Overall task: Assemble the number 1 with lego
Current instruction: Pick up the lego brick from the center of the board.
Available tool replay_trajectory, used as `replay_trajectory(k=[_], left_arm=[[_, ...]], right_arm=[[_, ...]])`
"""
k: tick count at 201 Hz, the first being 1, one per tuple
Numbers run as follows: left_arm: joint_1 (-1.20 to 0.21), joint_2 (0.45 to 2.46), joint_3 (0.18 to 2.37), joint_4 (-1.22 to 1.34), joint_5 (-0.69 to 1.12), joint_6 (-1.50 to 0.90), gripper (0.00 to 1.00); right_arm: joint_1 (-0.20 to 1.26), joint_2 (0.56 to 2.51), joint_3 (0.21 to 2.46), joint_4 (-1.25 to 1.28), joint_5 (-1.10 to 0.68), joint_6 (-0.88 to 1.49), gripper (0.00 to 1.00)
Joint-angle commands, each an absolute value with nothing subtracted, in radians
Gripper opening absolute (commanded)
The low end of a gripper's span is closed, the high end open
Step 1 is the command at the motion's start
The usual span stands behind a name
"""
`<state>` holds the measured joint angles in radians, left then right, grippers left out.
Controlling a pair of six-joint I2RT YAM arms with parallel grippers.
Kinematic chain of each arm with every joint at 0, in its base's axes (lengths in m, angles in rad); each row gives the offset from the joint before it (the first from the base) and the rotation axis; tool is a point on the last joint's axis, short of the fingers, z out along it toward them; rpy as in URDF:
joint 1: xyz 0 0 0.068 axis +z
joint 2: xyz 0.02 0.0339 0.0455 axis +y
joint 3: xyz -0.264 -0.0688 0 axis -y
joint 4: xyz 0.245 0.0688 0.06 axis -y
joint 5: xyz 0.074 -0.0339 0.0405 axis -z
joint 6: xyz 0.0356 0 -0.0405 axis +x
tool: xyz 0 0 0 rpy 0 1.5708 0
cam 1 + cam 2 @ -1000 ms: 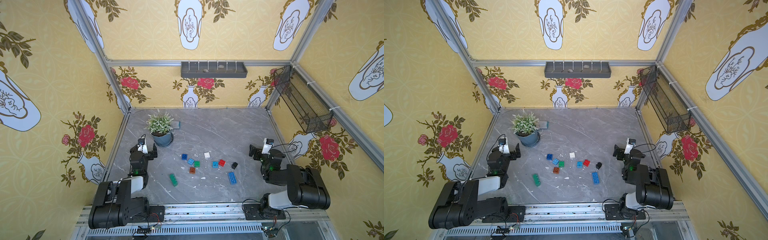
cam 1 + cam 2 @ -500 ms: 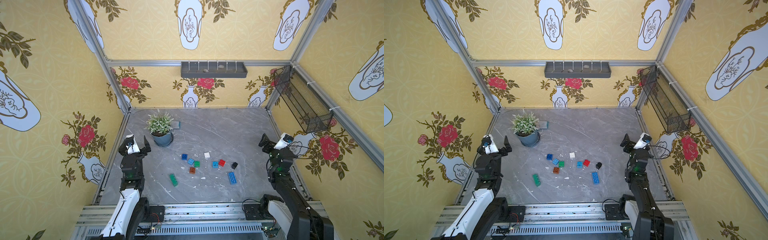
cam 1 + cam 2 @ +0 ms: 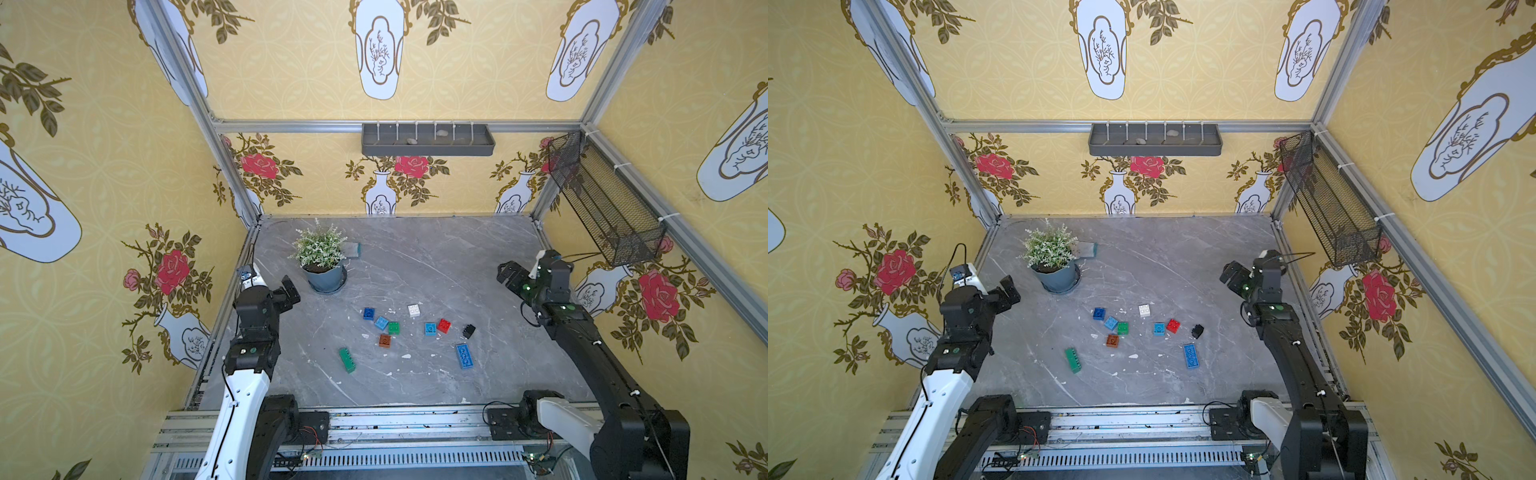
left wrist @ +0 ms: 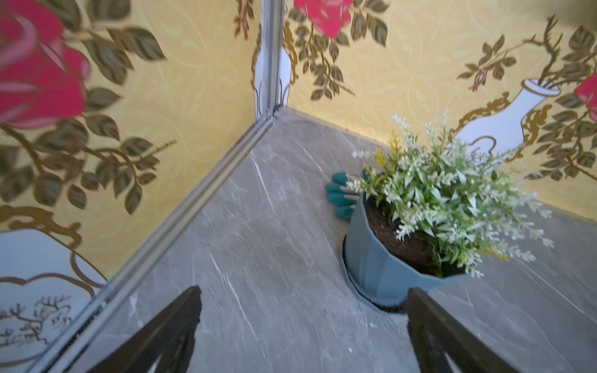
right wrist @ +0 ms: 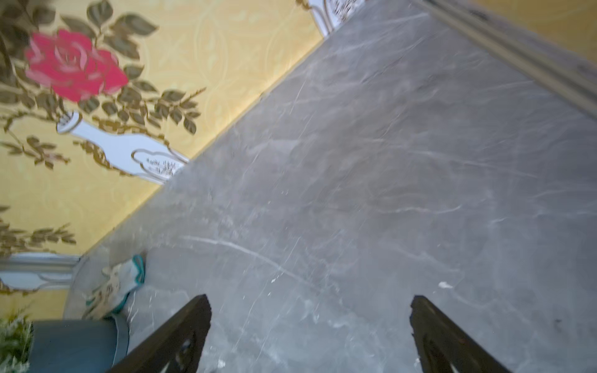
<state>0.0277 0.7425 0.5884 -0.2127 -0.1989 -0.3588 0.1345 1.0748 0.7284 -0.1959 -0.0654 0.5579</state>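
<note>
The lego lies loose on the grey marble floor in both top views: small square bricks in blue (image 3: 368,313), light blue (image 3: 381,323), green (image 3: 394,328), orange-brown (image 3: 385,340), white (image 3: 414,310), red (image 3: 444,326) and black (image 3: 468,331), plus a long green brick (image 3: 347,360) and a long blue brick (image 3: 464,355). My left gripper (image 3: 289,292) (image 4: 302,300) hangs open and empty at the left, beside the plant pot. At the right side, my right gripper (image 3: 508,274) (image 5: 310,303) is open over bare floor. Neither wrist view shows any brick.
A potted plant (image 3: 325,278) (image 4: 374,258) stands at the back left with a teal glove (image 3: 353,249) (image 4: 339,197) behind it. A grey tray (image 3: 428,141) hangs on the back wall and a wire basket (image 3: 602,203) on the right wall. Walls enclose three sides.
Both arms have unfolded from their low folded pose and lifted. In the last half second both open grippers rose higher above the table. The bricks have not moved.
</note>
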Motion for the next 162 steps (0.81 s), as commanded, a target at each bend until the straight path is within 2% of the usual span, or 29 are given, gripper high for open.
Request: replay_trajectory(k=[1,32,56,129,162], left_arm=[[0.028,0.771,0.638,-0.457,-0.031,-0.506,0.95],[0.026,0.765,0.658,-0.588,0.071,-0.668,0.84],[-0.012,0.823,0.692,-0.672,0.166,-0.726,0.83],[-0.491,0.878,0.672,-0.799,-0.054,-0.955,0.82],[-0.602,0.994,0.653,-0.778,-0.069,-1.014,0.83]], right_arm=[[0.267,1.105,0.772,-0.362,0.011,0.601,0.98],[0.421,1.177,0.818,-0.414,0.001,0.637,0.98],[0.503,1.254,0.870,-0.471,0.001,0.661,0.98],[0.649,1.335,0.889,-0.493,0.046,0.715,0.98],[0.671,1.291,0.836,-0.489,0.118,0.754,0.98]])
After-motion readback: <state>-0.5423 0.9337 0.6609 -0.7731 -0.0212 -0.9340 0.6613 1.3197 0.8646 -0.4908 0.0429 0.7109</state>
